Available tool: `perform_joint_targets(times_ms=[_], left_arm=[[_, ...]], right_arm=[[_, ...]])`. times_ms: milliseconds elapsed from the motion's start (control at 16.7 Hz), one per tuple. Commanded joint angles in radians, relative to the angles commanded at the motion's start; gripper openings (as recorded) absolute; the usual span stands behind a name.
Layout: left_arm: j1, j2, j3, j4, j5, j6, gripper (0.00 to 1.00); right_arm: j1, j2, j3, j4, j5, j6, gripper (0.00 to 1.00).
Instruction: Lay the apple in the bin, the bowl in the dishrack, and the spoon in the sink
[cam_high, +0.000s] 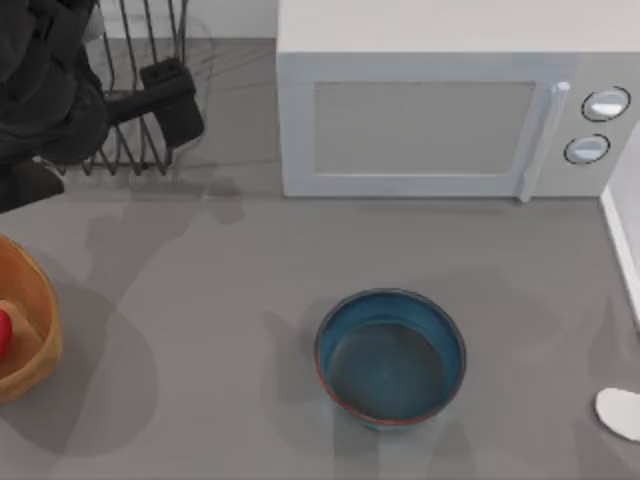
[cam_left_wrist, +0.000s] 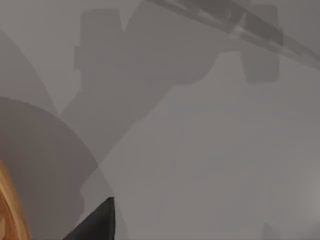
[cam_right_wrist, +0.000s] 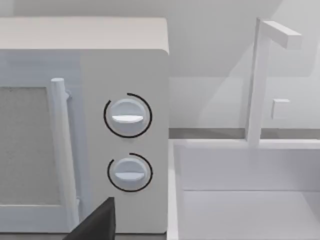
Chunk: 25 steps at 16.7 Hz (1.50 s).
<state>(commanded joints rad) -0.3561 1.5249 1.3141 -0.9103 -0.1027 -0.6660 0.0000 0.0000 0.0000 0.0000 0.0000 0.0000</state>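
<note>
The teal-blue bowl (cam_high: 390, 356) stands upright and empty on the grey table, front of centre. The white spoon (cam_high: 620, 413) lies at the front right edge. At the far left the wooden bin (cam_high: 48, 335) holds the red apple (cam_high: 4, 332), cut off by the picture's edge. The black wire dishrack (cam_high: 128, 130) stands at the back left, and my left gripper (cam_high: 172, 100) hovers over its right side, holding nothing that I can see. A black part of my right gripper (cam_right_wrist: 97, 225) faces the microwave and the white sink (cam_right_wrist: 240, 146).
A white microwave (cam_high: 450, 110) with two knobs fills the back centre, door closed. The sink's rim (cam_high: 625, 245) runs along the right side, with a white faucet (cam_right_wrist: 260, 80) behind the basin. The bin's orange edge (cam_left_wrist: 7, 210) shows in the left wrist view.
</note>
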Motion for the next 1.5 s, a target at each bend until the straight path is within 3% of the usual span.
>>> perform_joint_targets(times_ms=[360, 780, 1140, 1500], left_arm=[[-0.241, 0.467, 0.502, -0.311, 0.02, -0.174, 1.0], [-0.497, 0.802, 0.929, -0.553, 0.069, -0.281, 1.0], [-0.639, 0.923, 1.123, -0.651, 0.106, -0.308, 1.0], [-0.65, 0.929, 1.136, -0.657, 0.109, -0.308, 1.0]], right_arm=[[0.0, 0.0, 0.0, 0.0, 0.0, 0.0, 1.0], [0.0, 0.0, 0.0, 0.0, 0.0, 0.0, 1.0], [0.0, 0.0, 0.0, 0.0, 0.0, 0.0, 1.0], [0.0, 0.0, 0.0, 0.0, 0.0, 0.0, 1.0]])
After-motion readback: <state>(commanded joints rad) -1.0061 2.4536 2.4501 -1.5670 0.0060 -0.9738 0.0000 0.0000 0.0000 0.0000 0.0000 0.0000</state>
